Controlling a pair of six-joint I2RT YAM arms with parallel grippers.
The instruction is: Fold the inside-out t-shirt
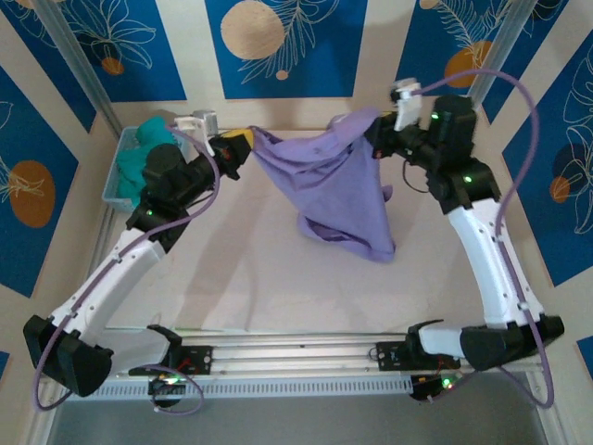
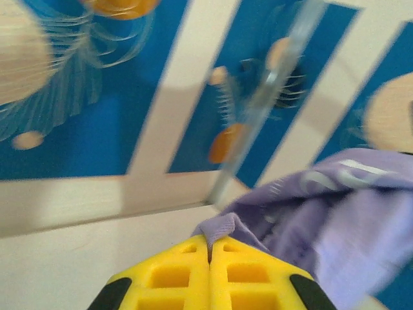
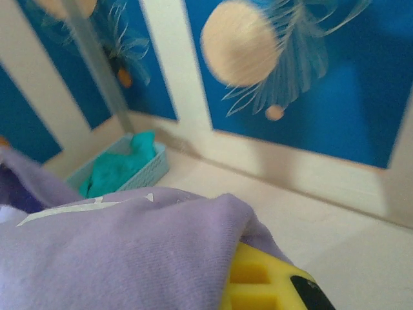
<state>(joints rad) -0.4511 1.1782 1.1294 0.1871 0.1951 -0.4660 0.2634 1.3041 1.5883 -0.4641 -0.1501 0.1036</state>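
With the shirt (image 1: 334, 185) clamped in the left gripper (image 2: 210, 250) and right gripper (image 1: 378, 133), it should be lowered evenly, taut, onto the table (image 1: 278, 287).

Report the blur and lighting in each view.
Top external: evenly lit, the light purple cloth t-shirt and right gripper somewhat blurred. Left wrist: blue patterned wall and shirt smeared, yellow fingers sharper. Right wrist: soft throughout, teal cloth hazy.

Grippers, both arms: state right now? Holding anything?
Left gripper: shut, pinching an edge of the lavender t-shirt.
Right gripper: shut on the same t-shirt, its fingers partly covered by cloth.
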